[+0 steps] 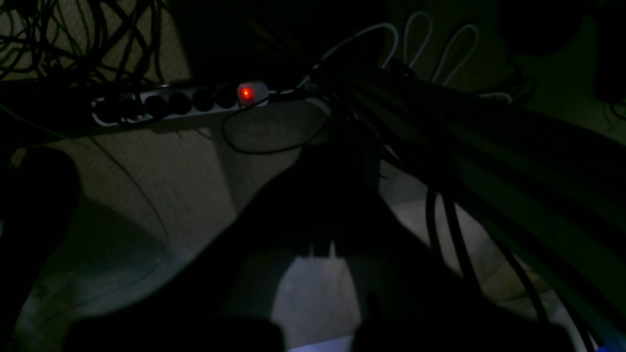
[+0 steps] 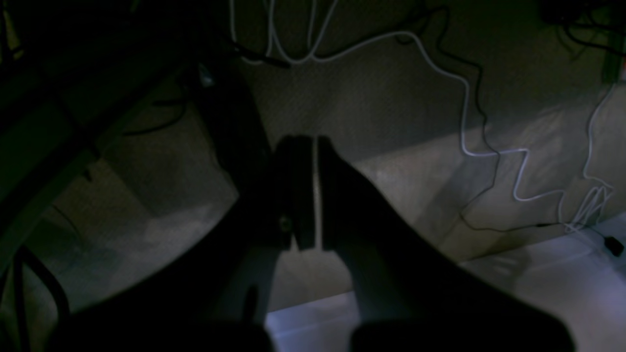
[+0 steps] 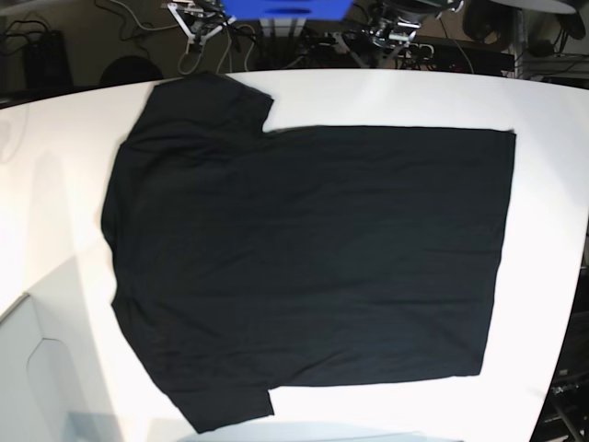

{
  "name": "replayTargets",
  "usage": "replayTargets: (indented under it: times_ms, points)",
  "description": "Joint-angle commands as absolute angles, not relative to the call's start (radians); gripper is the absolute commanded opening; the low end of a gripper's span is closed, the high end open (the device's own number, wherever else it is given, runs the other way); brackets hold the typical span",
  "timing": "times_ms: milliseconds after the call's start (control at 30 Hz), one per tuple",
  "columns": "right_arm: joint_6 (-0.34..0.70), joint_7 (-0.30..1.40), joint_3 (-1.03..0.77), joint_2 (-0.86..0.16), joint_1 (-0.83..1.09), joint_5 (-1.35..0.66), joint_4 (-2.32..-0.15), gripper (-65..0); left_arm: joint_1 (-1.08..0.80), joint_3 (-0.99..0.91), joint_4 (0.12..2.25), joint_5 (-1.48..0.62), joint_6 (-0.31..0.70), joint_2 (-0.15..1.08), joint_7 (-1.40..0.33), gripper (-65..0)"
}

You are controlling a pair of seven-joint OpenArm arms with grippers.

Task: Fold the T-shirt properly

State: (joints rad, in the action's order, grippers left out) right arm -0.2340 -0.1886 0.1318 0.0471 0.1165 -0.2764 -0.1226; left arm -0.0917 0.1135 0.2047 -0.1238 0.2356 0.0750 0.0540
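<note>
Two arms hang low beside the counter [image 3: 552,193], wrist cameras facing dim floor and cables. Left fingers [image 1: 323,244] and right fingers [image 2: 303,195] are both clenched on nothing. On the counter, the T-shirt [image 3: 313,258] lies spread flat.

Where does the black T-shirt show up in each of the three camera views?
Base view: the T-shirt lies spread flat, filling most of the white table, sleeves toward the picture's left.
Left wrist view: not in it; only dim floor and a power strip.
Right wrist view: not in it; only dim floor and a white cable.
Shared landmark: none with the base view; both wrist views show the same dim floor.
</note>
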Motion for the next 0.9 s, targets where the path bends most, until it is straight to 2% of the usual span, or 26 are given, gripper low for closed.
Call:
replayTargets:
  times_ms: [0,867]
  points:
    - [-0.257,-0.199,0.133,0.051,0.122,-0.280,-0.124,-65.0,-0.104,0.116,0.208,-0.120,0.243,0.079,0.065,-64.9]
    - [-0.257,-0.200,0.133,0.051,0.148,-0.280,-0.124,-65.0,-0.122,0.116,0.211,-0.120,0.243,0.079,0.065,-64.9]
